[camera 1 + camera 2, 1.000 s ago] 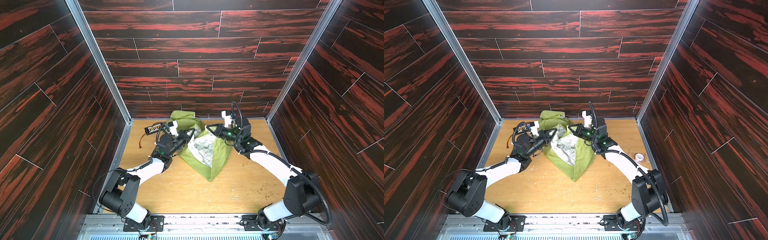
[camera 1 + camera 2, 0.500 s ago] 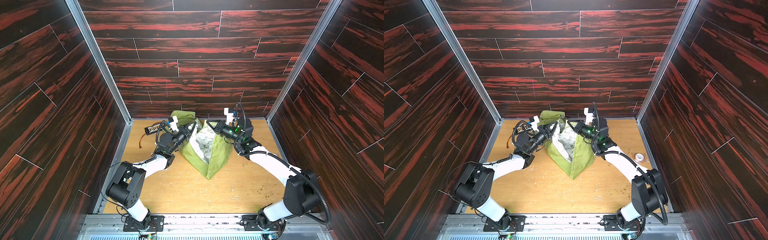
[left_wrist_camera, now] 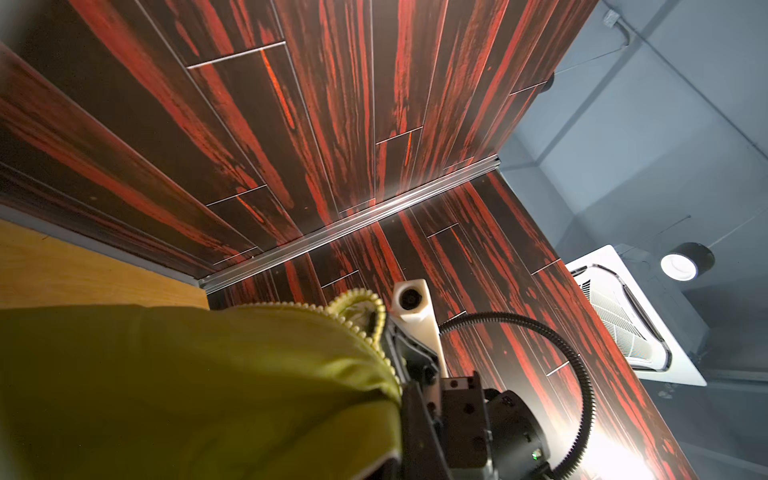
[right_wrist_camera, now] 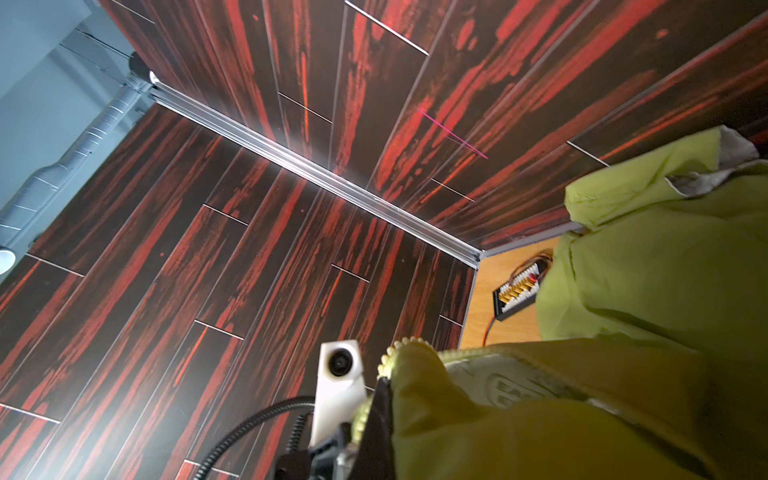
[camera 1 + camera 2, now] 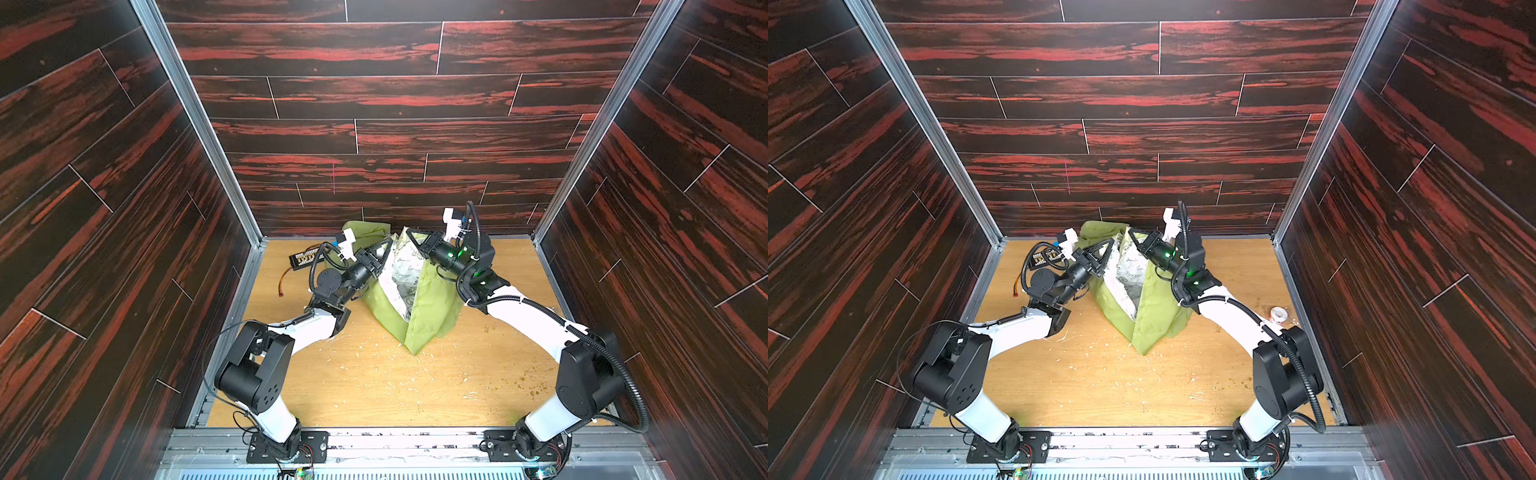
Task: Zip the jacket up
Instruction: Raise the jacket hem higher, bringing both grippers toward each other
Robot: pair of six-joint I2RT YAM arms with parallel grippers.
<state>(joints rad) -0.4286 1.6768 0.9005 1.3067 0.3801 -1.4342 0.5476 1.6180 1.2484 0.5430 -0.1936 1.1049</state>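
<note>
The olive-green jacket [image 5: 428, 307] [image 5: 1154, 316] hangs open in a V above the wooden table, its white printed lining [image 5: 401, 274] showing between the two front edges. My left gripper [image 5: 388, 246] [image 5: 1111, 245] is shut on the left front edge near the top. My right gripper [image 5: 409, 235] [image 5: 1130, 235] is shut on the right front edge, close beside it. In the left wrist view the green fabric [image 3: 187, 386] and the zipper teeth [image 3: 365, 309] cover my own jaws. In the right wrist view the jacket [image 4: 582, 415] with its zipper teeth [image 4: 395, 353] does the same.
A black connector board with wires [image 5: 305, 259] [image 4: 517, 293] lies at the back left of the table. A small tape roll [image 5: 1278, 313] sits by the right wall. Pale shavings [image 5: 374, 349] litter the table [image 5: 374, 395]. Dark wood-patterned walls stand close on three sides.
Both grippers have risen and drawn closer together, pulling the jacket's front edges up. The jacket now hangs taller and narrower.
</note>
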